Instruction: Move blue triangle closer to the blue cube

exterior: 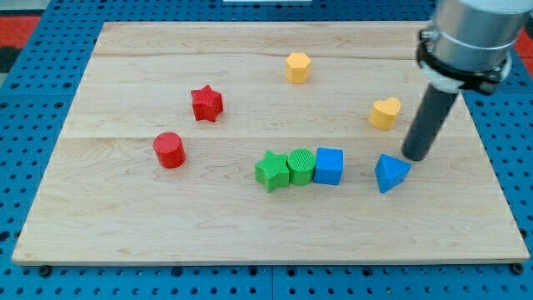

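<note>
The blue triangle lies on the wooden board at the view's right. The blue cube sits to its left with a small gap between them. My tip rests just to the right and slightly above the blue triangle, close to its upper right edge. The rod rises from there to the arm at the view's top right.
A green cylinder and a green star stand in a row touching left of the blue cube. A yellow heart is above the triangle. A yellow hexagon, a red star and a red cylinder lie farther off.
</note>
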### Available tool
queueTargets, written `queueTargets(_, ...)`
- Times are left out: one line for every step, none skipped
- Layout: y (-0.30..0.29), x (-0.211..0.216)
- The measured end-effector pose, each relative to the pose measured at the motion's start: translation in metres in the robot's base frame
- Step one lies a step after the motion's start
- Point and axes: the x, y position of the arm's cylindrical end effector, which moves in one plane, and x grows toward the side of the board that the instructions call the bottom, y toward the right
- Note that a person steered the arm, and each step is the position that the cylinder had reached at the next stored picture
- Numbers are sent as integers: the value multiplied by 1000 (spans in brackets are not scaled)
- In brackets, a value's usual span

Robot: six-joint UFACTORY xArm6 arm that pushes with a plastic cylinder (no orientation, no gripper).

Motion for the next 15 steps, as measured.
queueTargets(46,4)
queueTargets(52,45)
queueTargets(35,58)
queueTargets(2,58)
queueTargets(-38,58)
queueTargets(-62,58)
queueTargets(-54,58)
queueTargets(-19,53)
queueTargets(-13,39)
queueTargets(-15,27)
queueTargets(-25,25)
queueTargets(-32,25)
queueTargets(-36,25)
queueTargets(-44,25)
queueTargets(-51,25)
